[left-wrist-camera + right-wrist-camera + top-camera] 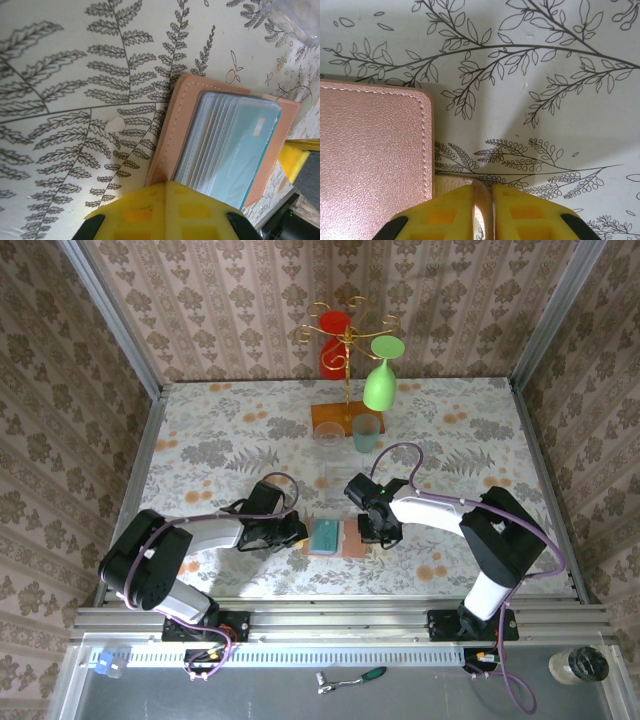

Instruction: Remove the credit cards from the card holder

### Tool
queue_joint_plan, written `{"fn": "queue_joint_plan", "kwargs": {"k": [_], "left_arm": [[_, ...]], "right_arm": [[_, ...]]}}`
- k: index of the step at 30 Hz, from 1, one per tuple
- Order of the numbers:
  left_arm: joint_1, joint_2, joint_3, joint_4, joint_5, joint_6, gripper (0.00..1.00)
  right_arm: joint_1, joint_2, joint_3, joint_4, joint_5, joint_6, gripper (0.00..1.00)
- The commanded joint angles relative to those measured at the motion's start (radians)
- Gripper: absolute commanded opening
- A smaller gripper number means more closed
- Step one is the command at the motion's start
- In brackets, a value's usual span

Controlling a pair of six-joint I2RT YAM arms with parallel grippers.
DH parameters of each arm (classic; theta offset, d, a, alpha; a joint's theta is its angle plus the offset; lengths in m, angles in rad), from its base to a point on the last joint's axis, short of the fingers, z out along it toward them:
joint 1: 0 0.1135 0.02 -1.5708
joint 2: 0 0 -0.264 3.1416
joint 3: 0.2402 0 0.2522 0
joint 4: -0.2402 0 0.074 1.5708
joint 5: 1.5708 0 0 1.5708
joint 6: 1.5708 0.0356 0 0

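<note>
Jaws of left gripper (165, 186) pressed together, tips over left edge of card holder (171, 132); contact looks likely, not certain. Credit cards (244, 145) stacked in card holder's left half, teal one uppermost, long axis near-to-far, just right of those tips. Right gripper (482, 190) at card holder's right edge, partly open around its thin leather rim. Left arm nearer cards; right likely anchors.

- Walls (250, 310): pinkish-brown wallpaper with vertical stripes and damask motifs, on three sides.
- Table (200, 440): pale cloth printed with grey leaves and orange flowers.
- Aluminium post (110, 315) at the back-left corner; aluminium rail (340, 618) along the near edge.
- Even light.
</note>
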Motion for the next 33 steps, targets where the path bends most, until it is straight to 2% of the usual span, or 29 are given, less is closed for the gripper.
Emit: {"fn": "queue_joint_plan", "kwargs": {"k": [1, 11, 26, 33], "left_arm": [[0.005, 0.043, -0.056, -0.107, -0.075, -0.013, 0.00], [0.005, 0.003, -0.091, -0.101, -0.085, -0.037, 0.00], [0.005, -0.003, -0.091, -0.100, -0.080, -0.045, 0.00], [0.004, -0.016, -0.084, -0.097, -0.084, -0.054, 0.00]], "right_arm": [[0.002, 0.028, 0.003, -0.077, 0.090, -0.017, 0.15], [-0.003, 0.064, 0.060, -0.087, 0.108, -0.057, 0.10], [-0.013, 0.032, 0.017, -0.090, 0.151, -0.048, 0.07], [-0.013, 0.004, 0.024, -0.107, 0.142, -0.044, 0.20]]}}
